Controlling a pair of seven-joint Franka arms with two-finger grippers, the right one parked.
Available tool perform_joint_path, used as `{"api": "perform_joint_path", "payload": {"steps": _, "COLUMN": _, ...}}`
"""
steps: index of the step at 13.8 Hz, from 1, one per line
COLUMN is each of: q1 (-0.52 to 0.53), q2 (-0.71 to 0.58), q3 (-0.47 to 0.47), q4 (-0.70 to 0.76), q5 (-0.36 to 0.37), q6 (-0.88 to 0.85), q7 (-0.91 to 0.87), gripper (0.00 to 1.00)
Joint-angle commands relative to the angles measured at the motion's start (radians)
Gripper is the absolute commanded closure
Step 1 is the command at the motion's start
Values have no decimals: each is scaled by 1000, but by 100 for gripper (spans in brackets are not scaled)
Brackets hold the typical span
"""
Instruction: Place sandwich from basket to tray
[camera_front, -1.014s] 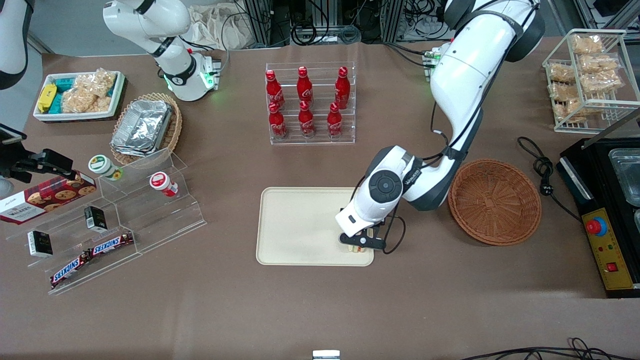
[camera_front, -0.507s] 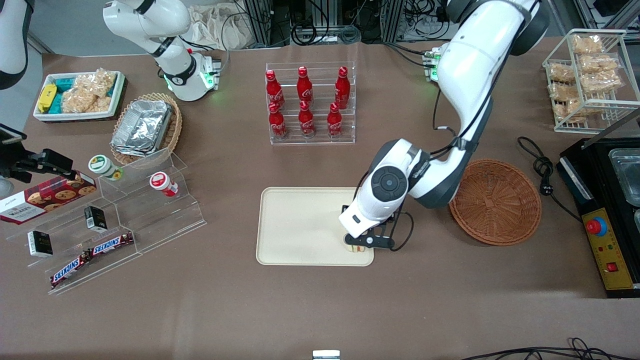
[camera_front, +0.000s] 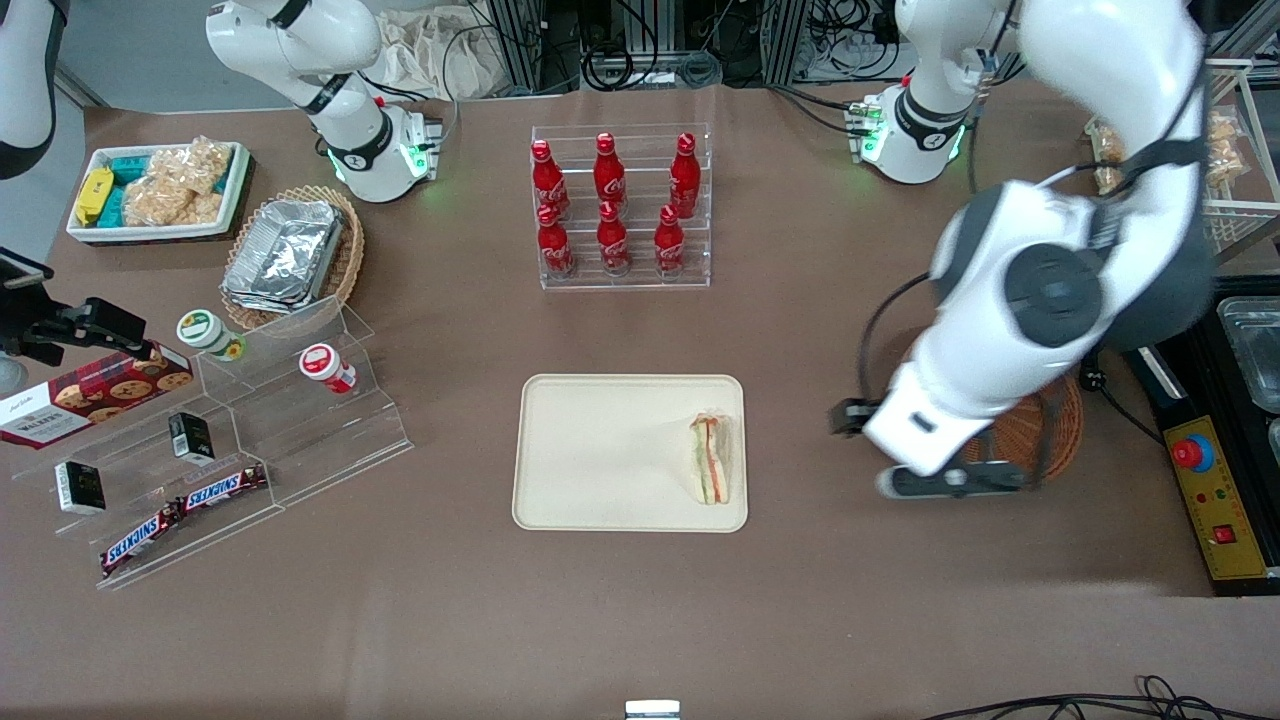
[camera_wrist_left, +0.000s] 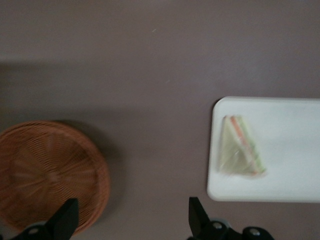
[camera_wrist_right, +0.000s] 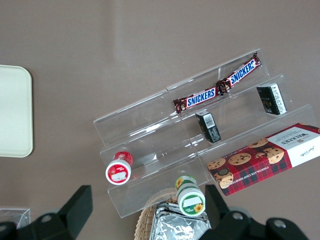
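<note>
Since a second ago your left arm has pulled away from the tray (camera_front: 600, 450) and swung up toward the working arm's end of the table, leaving the sandwich (camera_front: 711, 458) uncovered where the wrist used to hide it.

The sandwich is a triangular wedge of white bread in clear wrap, with an orange-red and a green filling stripe running along its cut face. It lies flat on the tray, against the tray edge nearest the basket (camera_front: 1050, 425) and toward the corner nearer the front camera, and nothing touches it.

The gripper (camera_front: 945, 483) hangs in the air above the table beside the basket, well apart from the sandwich. You can see its fingers (camera_wrist_left: 65, 220) spread wide with only table between them; it carries nothing.

The front view shows you the basket only in part, since the arm's wrist and elbow cover most of it. The left wrist view gives you the whole reddish-brown weave, along with the sandwich's triangular outline, which the front view shows narrower and edge-on. The right wrist view shows neither the sandwich nor the gripper, but among other things one rounded end of the tray, a stepped clear stand (camera_wrist_right: 200, 140) with Snickers bars (camera_wrist_right: 216, 86), and a cookie box (camera_wrist_right: 265, 157).
</note>
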Motion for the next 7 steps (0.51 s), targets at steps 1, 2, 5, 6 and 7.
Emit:
{"api": "perform_joint_path", "payload": {"steps": 1, "q1": 97, "q2": -80, "q3": -8, "q4": -29, "q5": 4, "q6": -70, "q7": 157, "gripper": 1}}
{"api": "perform_joint_path", "payload": {"steps": 2, "q1": 134, "q2": -98, "q3": -6, "q4": -29, "q5": 12, "q6": -70, "q7": 188, "gripper": 1}}
{"api": "perform_joint_path", "payload": {"steps": 5, "q1": 210, "q2": -128, "q3": 9, "q4": -30, "q5": 7, "q6": -73, "q7": 193, "gripper": 0}}
{"api": "perform_joint_path", "payload": {"steps": 6, "q1": 233, "q2": -137, "q3": 7, "q4": -30, "q5": -2, "q6": -72, "q7": 199, "gripper": 0}}
{"api": "perform_joint_path", "payload": {"steps": 7, "q1": 242, "q2": -138, "q3": 6, "q4": -32, "q5": -7, "q6": -72, "q7": 202, "gripper": 1}}
